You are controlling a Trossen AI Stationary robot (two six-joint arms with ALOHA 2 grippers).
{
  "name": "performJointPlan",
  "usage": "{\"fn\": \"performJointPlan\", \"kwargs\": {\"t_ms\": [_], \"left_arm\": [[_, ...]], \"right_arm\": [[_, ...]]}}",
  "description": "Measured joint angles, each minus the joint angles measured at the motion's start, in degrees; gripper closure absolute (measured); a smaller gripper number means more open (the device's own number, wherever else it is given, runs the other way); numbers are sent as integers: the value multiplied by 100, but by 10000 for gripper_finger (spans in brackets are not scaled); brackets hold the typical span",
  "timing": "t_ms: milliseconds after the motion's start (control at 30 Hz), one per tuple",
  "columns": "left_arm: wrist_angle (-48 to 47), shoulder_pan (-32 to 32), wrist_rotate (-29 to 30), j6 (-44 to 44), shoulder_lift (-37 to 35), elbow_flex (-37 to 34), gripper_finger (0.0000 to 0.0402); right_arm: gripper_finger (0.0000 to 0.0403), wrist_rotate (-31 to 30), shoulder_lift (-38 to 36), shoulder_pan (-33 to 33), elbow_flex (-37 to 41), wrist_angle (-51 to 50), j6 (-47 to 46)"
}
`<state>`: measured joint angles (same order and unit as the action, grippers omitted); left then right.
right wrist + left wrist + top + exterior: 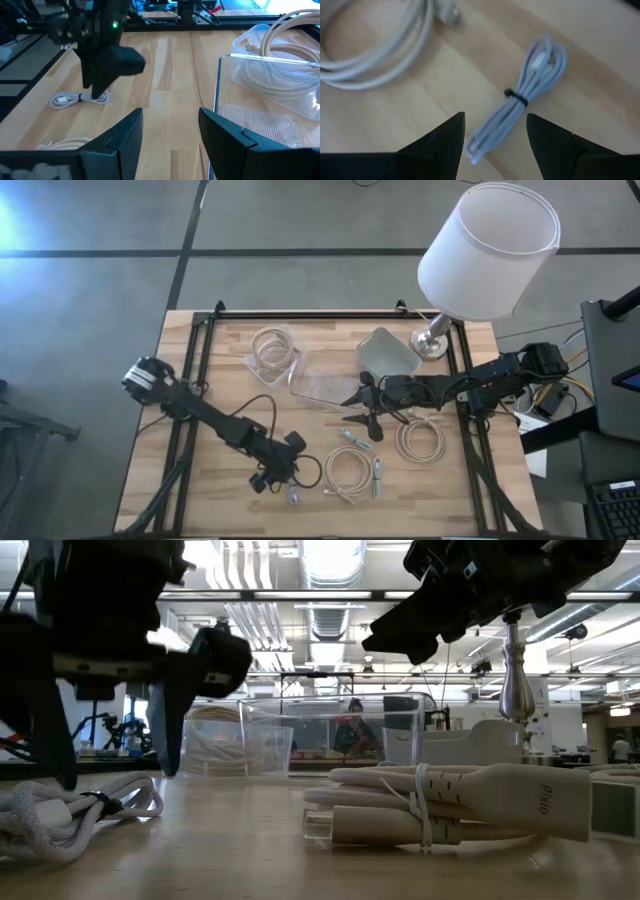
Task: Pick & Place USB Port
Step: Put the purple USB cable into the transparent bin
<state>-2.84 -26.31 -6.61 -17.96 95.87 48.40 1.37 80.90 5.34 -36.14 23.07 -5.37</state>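
I have the left gripper low over the near part of the wooden surface, jaws open and empty, directly above a small tied bundle of pale cable. In the left wrist view that bundle lies flat between and just beyond the 2 dark fingers, its near end in view between them. From above I can barely find it: the gripper covers most of it, and only a small pale bit shows at the near edge.

A larger coil of cream cable lies just beside it. The right gripper hangs over the middle of the surface beside a clear plastic bin, jaws open with nothing in them. A second coil lies near the right arm, and a lamp stands at the far right corner. I can make out some plug ends clearly.
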Motion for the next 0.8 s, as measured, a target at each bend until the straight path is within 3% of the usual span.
{"fn": "performJointPlan", "kwargs": {"t_ms": [267, 633, 800], "left_arm": [[86, 5, -52, -6, 449, 17, 199], [64, -6, -28, -7, 350, 4, 352], [31, 9, 341, 175, 203, 2, 382]], "right_arm": [[213, 0, 0, 0, 2, -13, 0], [213, 0, 0, 0, 0, -11, 93], [213, 0, 0, 0, 0, -7, 127]]}}
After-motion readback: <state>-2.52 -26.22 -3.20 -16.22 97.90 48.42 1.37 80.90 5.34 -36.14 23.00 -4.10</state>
